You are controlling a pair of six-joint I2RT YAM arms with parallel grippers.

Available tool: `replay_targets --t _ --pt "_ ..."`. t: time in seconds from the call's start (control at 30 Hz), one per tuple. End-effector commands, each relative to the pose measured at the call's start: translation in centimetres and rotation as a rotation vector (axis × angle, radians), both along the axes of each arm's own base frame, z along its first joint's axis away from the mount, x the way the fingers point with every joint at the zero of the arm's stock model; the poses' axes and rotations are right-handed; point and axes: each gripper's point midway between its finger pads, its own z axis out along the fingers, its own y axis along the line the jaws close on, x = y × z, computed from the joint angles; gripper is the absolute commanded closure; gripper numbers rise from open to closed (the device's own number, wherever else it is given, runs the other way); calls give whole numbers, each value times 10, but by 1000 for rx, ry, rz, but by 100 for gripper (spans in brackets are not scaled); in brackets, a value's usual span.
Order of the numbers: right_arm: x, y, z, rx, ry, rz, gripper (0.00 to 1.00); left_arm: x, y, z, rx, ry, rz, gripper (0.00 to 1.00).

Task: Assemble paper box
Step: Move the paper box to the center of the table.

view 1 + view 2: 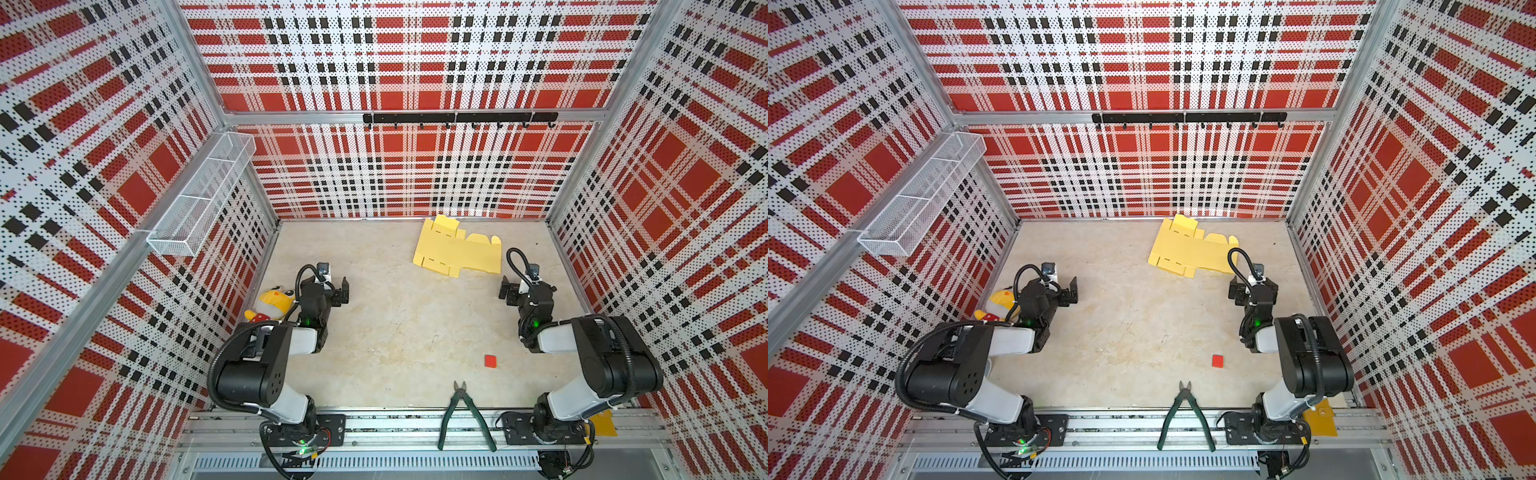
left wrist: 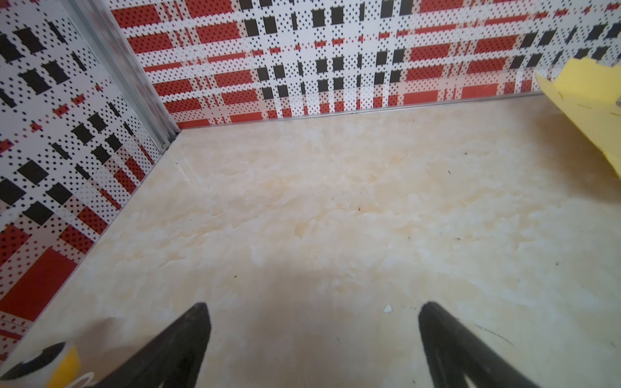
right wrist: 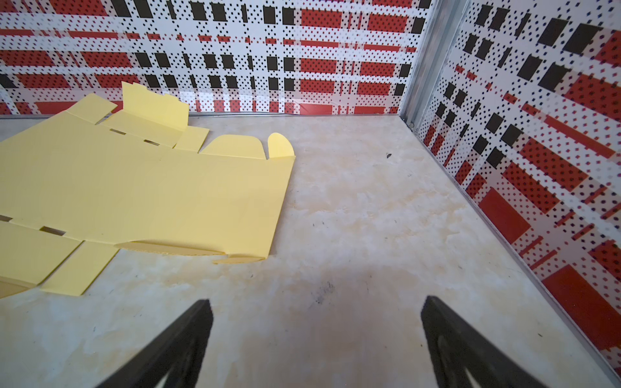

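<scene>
Right, starting at nine o'clock on the tabletop [image 1: 395, 324]: the plush toy [image 1: 272, 303] sits just beside your left arm, so a careless swing could drag it along. The left tool [image 1: 338, 292] hangs spread wide, holding nothing.

The paper box [image 1: 457, 251] lies at one o'clock as a flat sheet, with one flap standing up by the back wall. No side looks folded yet. It is thin card, so a pinch on a flap edge may crease it or skid it into the wall.

The cutters [image 1: 465, 411] at six o'clock and the red piece [image 1: 490, 360] at five lie clear of your tools.

The right tool [image 1: 508, 291], likewise spread and empty, hovers near the sheet's corner. Come down too steeply and you could pin the card flat.
</scene>
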Motion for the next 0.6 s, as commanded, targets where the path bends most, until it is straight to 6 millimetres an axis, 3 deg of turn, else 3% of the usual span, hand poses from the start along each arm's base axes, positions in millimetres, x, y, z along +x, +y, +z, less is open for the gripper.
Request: replay_targets --t 0.0,0.1,0.2,0.3,0.37,0.47,0.57 --pt "-1 8 29 -30 -62 30 0 14 -7 33 15 36 -24 1" --pt "9 18 43 -54 30 66 0 21 -24 65 109 52 -52 1" --pt "28 26 65 48 101 67 0 22 -38 99 207 117 -41 1" --pt "53 44 87 148 137 108 0 11 -47 120 139 209 -38 1" --pt "68 56 91 234 184 125 0 -1 -51 121 34 275 -52 1" --pt "94 83 90 376 254 199 1 -20 -69 111 -132 330 -203 1" --pt "115 110 81 522 316 272 10 -28 -62 98 -218 334 -212 0"
